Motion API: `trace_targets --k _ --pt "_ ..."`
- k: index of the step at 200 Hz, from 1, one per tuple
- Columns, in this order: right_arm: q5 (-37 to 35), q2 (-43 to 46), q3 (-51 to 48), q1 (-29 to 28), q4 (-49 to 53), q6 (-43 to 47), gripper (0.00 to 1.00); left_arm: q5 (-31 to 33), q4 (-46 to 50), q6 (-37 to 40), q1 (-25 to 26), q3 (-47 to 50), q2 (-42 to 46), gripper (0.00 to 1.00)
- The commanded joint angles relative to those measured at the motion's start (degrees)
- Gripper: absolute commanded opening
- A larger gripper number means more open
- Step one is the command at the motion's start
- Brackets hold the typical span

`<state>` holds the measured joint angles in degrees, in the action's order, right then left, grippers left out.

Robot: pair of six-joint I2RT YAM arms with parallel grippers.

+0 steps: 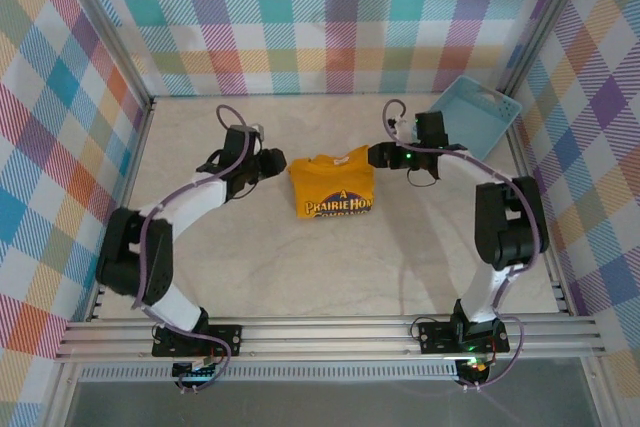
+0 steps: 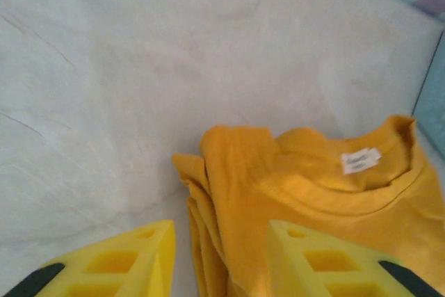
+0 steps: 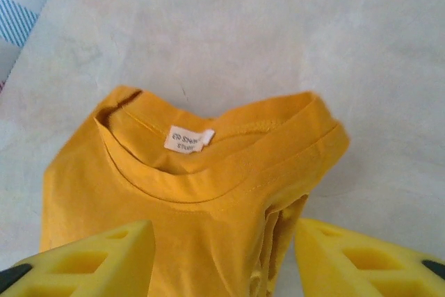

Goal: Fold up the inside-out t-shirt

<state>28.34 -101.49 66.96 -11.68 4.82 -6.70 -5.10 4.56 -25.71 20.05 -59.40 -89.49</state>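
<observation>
Item: t-shirt [image 1: 331,183], mustard-orange, folded into a compact rectangle at mid-table [image 1: 300,267]. Dark arched lettering faces up; collar with white label [image 3: 188,138] at the far edge. Left gripper [image 1: 270,162] and right gripper [image 1: 376,155]: jaws spread, flanking its far corners.

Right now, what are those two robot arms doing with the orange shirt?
They are reaching for the t-shirt. It lies in a small folded bundle in the middle of the table, lettering up. The left gripper and the right gripper sit at its far corners, both open. A light blue basket sits in the far right corner.
</observation>
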Motion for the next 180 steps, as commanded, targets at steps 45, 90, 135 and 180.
trace_targets --k 45,90,135,180 --pt "-1.44 8.85 -8.11 -7.87 -1.64 -2.78 0.56 1.47 -3.63 -9.18 11.82 1.44 0.31 0.43" --pt "-0.88 2.65 -10.40 -9.67 -8.22 -10.43 0.56 -0.68 -10.20 -12.94 11.77 3.06 -7.86 0.48" --pt "-3.73 -2.37 -12.12 -9.17 -10.45 -12.61 0.56 -0.18 -13.94 -15.16 10.54 8.99 -11.31 0.48" --pt "-7.14 1.70 -13.36 -8.38 -8.54 -11.52 0.55 2.56 -11.37 -13.79 10.36 11.55 -6.02 0.48"
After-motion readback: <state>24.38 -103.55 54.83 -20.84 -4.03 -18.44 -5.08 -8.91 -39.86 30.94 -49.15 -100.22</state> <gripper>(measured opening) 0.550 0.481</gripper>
